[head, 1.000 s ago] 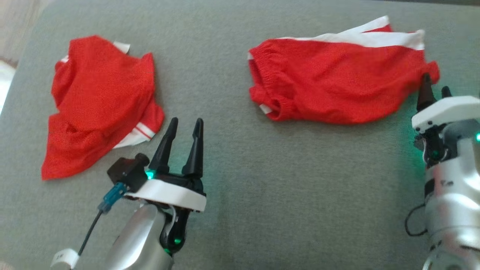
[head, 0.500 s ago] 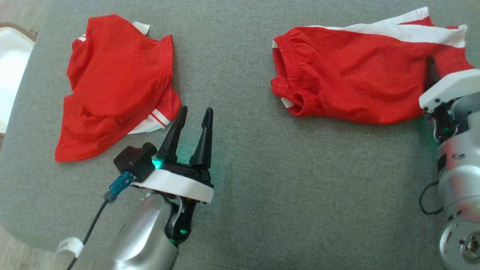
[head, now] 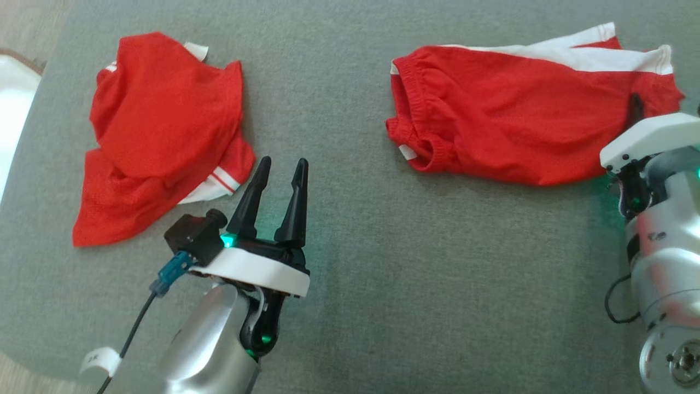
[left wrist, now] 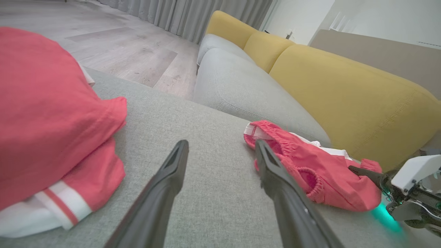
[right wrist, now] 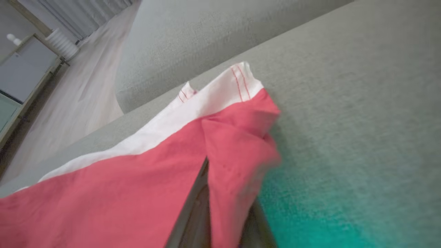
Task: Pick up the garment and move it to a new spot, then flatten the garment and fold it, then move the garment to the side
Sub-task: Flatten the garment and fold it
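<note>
right fingers pinch the red shorts corner; left fingers spread wide beside red shirt.

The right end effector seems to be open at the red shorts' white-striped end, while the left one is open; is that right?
Not quite: the right end effector is shut on the red shorts at that end, as the right wrist view shows; the left end effector is open.
</note>
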